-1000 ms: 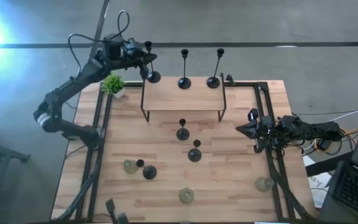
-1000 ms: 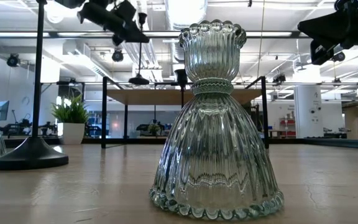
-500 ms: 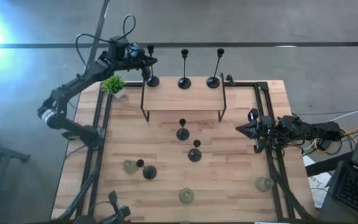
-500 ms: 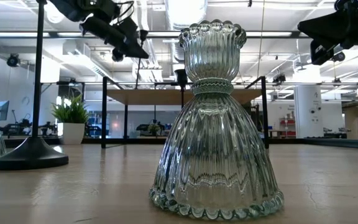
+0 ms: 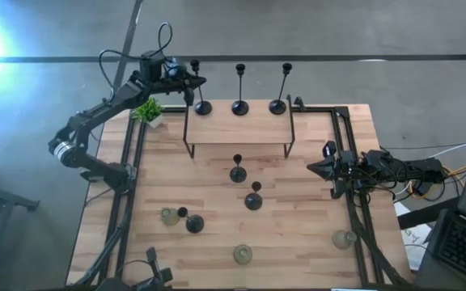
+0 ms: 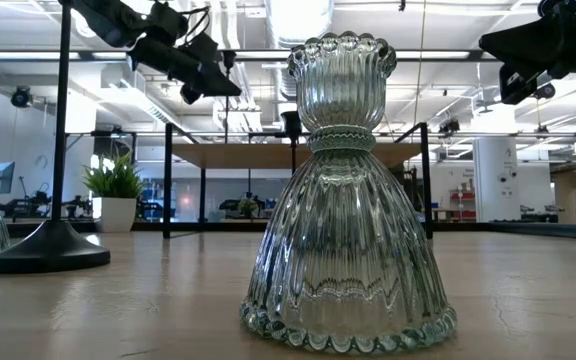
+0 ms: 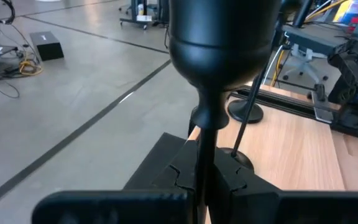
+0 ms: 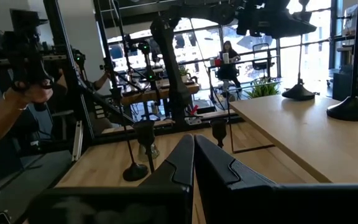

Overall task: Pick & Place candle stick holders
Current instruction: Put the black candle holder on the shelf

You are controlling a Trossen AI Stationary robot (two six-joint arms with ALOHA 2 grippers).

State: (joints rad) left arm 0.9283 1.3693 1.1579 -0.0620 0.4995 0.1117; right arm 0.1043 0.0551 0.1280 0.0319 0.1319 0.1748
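Three tall black candle stick holders stand in a row on the raised shelf [image 5: 237, 128]: left [image 5: 203, 106], middle [image 5: 240, 107], right [image 5: 277, 106]. My left gripper [image 5: 188, 82] is shut on the left one's stem, above the shelf's left end; whether its base rests on the shelf I cannot tell. Shorter black holders [image 5: 238, 172] [image 5: 253, 200] [image 5: 194, 223] and clear glass ones [image 5: 169, 216] [image 5: 243, 254] [image 5: 345, 239] stand on their bases on the table. My right gripper [image 5: 312, 167] is shut and empty at the table's right edge. My left gripper pinches the thin stem [image 7: 205, 146] of the left tall black holder between its two fingers, a little below the cup top [image 7: 219, 43]. The fingers come nearly level from the table's left and lie across the stem. The holder stands upright, its base [image 5: 203, 107] over the shelf's left end.
A small green potted plant [image 5: 147, 111] stands at the table's far left corner, beside the shelf's leg. In the low view a ribbed glass holder [image 6: 348, 200] fills the foreground. A person's hand [image 8: 17, 99] shows beyond the table in the right wrist view.
My left gripper has gone down a little with the tall black holder, which stays upright. The holder's base has shifted slightly toward the table's near edge, at the shelf's left end. My right arm has kept still.
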